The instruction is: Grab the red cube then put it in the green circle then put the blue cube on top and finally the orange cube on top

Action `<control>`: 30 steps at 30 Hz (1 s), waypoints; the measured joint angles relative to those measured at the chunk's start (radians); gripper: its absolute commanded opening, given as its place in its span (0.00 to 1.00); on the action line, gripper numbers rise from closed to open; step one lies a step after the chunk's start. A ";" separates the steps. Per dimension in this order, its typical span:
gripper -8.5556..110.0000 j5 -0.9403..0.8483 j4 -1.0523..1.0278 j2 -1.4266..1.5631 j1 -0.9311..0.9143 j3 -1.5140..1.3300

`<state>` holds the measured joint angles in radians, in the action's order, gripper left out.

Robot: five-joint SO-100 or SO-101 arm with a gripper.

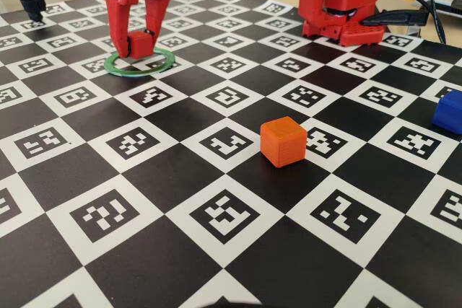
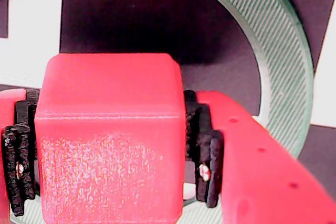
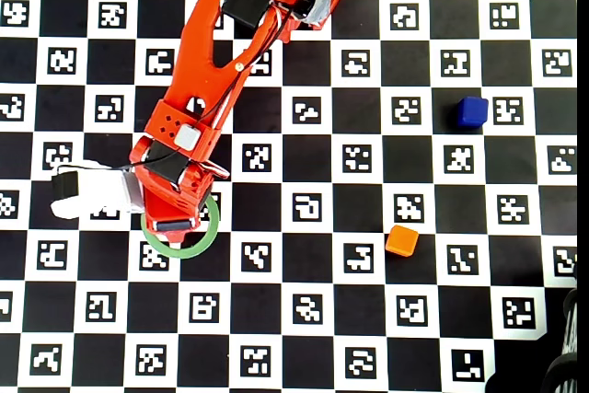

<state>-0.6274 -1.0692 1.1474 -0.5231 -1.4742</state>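
Pincer (image 1: 141, 45) clamped on the red cube (image 1: 141, 43), upper left of the fixed view, cube low inside the green circle (image 1: 115, 67). In the wrist view both pads (image 2: 206, 153) press the cube's sides. I'd set it flat and centred, then part the jaws slowly and lift straight up. Orange cube (image 1: 284, 142) mid-frame on the table (image 1: 180, 117), blue cube (image 1: 450, 112) at right edge, both well apart.

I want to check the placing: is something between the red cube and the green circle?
Nothing visible. The gripper holds the red cube right over the green circle, whose centre looks bare.
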 measured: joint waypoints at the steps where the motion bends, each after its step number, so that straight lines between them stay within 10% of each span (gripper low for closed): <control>1: 0.05 0.000 0.000 0.000 0.000 0.000; 30: 0.05 0.012 0.018 0.000 0.008 -0.011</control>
<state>-0.6151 -1.0508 1.1474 -0.5154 -1.4849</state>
